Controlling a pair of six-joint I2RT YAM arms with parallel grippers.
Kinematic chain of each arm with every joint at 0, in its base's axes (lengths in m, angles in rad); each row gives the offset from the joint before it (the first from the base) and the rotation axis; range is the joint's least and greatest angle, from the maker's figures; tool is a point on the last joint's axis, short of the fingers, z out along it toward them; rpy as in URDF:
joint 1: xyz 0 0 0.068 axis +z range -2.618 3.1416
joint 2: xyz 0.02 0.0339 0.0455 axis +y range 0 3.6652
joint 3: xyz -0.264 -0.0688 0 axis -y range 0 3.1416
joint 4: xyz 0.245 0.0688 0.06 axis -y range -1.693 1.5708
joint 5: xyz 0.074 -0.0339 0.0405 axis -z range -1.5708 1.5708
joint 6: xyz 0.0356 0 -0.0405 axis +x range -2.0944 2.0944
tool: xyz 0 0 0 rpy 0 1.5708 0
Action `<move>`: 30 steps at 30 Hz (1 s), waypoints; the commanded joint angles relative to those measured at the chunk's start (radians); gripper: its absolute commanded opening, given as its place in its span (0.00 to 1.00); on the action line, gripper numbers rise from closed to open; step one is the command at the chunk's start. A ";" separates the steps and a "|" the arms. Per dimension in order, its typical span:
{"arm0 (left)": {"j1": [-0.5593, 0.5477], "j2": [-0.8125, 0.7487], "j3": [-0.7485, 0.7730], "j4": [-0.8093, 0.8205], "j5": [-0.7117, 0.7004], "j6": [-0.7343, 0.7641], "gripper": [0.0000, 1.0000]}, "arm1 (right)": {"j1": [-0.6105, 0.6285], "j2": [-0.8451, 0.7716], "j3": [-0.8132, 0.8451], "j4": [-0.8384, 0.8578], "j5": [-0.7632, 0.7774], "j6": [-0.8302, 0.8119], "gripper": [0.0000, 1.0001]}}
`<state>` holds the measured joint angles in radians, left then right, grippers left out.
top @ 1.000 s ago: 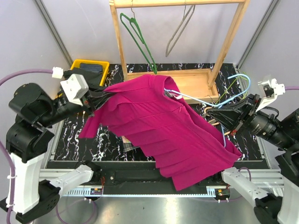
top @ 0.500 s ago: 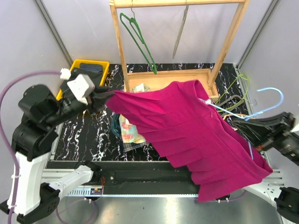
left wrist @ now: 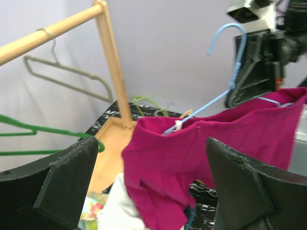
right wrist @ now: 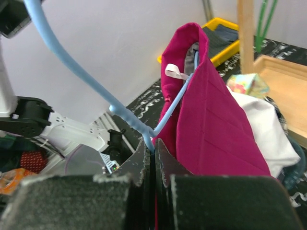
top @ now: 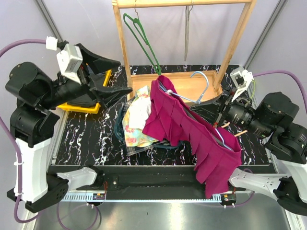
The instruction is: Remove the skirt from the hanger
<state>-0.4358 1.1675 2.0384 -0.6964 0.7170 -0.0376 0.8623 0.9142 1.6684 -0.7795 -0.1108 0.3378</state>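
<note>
On one hanger (right wrist: 117, 111), one skirt (top: 192, 129).

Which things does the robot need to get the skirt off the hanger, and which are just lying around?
For the job: pink skirt; blue hanger; right tool, pinching the hanger; left tool, open.

Just lying about: green hanger; grey hanger; wooden rack; yellow bin; pile of clothes.

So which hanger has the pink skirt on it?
The light blue hanger, pinched in the right pincer, carries the skirt. The green hanger and grey hanger hang bare on the wooden rail.
</note>
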 commanded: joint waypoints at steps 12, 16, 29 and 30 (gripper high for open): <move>-0.083 0.023 -0.144 0.104 -0.059 0.142 0.99 | 0.003 0.061 0.111 0.286 -0.237 0.095 0.00; -0.084 0.032 -0.130 0.106 -0.083 0.156 0.99 | 0.003 0.060 0.110 0.287 -0.253 0.102 0.00; -0.087 0.024 -0.153 0.129 -0.019 0.096 0.82 | 0.003 0.060 0.064 0.359 -0.253 0.135 0.00; -0.087 0.026 -0.152 0.130 -0.014 0.091 0.78 | 0.004 0.061 0.059 0.362 -0.254 0.136 0.00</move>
<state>-0.5190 1.2106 1.8870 -0.6292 0.6662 0.0719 0.8623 0.9916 1.7229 -0.6125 -0.3595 0.4511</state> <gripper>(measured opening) 0.853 0.021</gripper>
